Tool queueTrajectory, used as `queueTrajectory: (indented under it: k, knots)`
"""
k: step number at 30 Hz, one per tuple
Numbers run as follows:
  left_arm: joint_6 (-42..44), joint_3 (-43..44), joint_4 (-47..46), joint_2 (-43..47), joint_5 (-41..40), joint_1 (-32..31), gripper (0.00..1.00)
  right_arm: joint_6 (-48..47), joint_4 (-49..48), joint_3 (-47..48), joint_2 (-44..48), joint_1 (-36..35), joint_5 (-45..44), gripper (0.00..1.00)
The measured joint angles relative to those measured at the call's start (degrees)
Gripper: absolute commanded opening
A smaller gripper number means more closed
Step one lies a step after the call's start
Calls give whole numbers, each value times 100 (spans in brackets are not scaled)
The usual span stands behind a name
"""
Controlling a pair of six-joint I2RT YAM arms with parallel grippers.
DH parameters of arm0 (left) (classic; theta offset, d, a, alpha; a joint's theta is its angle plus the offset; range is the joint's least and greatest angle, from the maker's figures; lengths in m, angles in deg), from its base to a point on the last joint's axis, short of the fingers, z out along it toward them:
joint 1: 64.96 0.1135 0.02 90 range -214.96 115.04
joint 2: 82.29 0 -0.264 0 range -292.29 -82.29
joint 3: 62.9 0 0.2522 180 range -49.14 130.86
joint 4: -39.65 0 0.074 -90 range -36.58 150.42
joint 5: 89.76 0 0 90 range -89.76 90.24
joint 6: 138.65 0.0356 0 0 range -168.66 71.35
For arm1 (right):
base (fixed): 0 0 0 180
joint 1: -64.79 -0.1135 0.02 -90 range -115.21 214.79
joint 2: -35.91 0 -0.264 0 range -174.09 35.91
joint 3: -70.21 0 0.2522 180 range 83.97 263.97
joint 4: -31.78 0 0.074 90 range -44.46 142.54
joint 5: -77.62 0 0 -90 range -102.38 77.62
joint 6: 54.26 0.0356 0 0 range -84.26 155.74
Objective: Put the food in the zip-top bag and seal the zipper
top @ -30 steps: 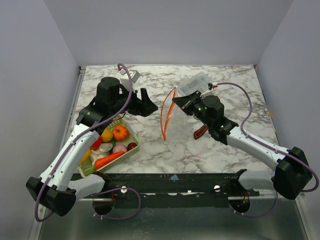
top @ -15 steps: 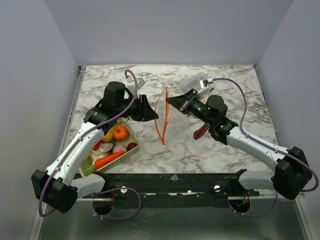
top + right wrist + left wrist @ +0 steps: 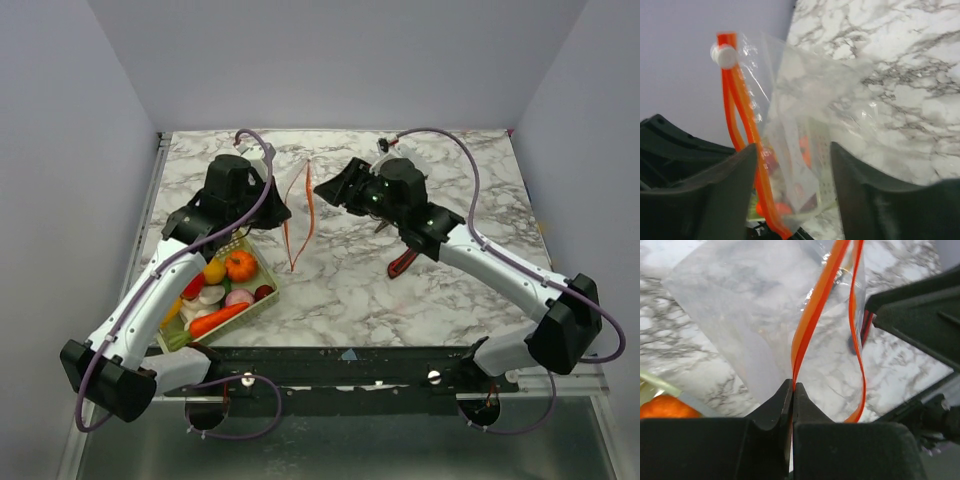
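The clear zip-top bag (image 3: 299, 225) hangs over the marble table between both arms. My left gripper (image 3: 792, 386) is shut on its orange zipper (image 3: 812, 320); seen from above, this gripper (image 3: 283, 213) is at the bag's left edge. My right gripper (image 3: 792, 147) is open, its fingers (image 3: 715, 185) standing apart on either side of the bag (image 3: 805, 125), next to the zipper (image 3: 740, 125) and its white slider (image 3: 725, 56). The food (image 3: 225, 290) lies in the pale green basket (image 3: 262, 272), with an orange pumpkin (image 3: 240, 265) and a carrot (image 3: 215, 320) on top.
A red-and-black utility knife (image 3: 402, 262) lies on the table under the right forearm. The basket sits at the table's front left, below the left arm. Grey walls enclose the table on three sides.
The left gripper has shut on the zipper and the right gripper has opened and let go of the bag. Both grippers and the bag have shifted left and towards the back.
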Motion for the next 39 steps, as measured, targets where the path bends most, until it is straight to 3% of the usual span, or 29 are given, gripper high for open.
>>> queueTrajectory:
  k: [4, 11, 16, 23, 27, 35, 36, 38, 39]
  knots:
    - [-39, 9, 125, 59, -901, 4, 0, -393, 914, 686, -293, -509, -885, 84]
    - [-262, 9, 184, -68, -1189, 2, 0, -927, 1604, 1141, -719, -1440, -2437, 82]
    - [-409, -26, 181, -273, -1161, 2, 0, -1202, 1878, 1386, -1062, -1617, -3156, 69]
    - [-557, -33, 175, -433, -1029, 0, 0, -1408, 2308, 2026, -1646, -1801, -4129, 62]
    - [-621, -33, 175, -555, -935, 0, 0, -1606, 2653, 2577, -2081, -1923, -4695, 48]
    - [-745, -33, 175, -645, -817, 2, 0, -1928, 3123, 3071, -2503, -1947, -5257, 43]
    - [-748, -33, 173, -645, -807, 2, 0, -1945, 3117, 3067, -2503, -1945, -5278, 36]
    - [-765, -33, 170, -645, -769, 2, 0, -1982, 3104, 3027, -2503, -1947, -5324, 9]
    - [-772, -33, 170, -645, -758, 2, 0, -2020, 3095, 2992, -2503, -1947, -5331, 6]
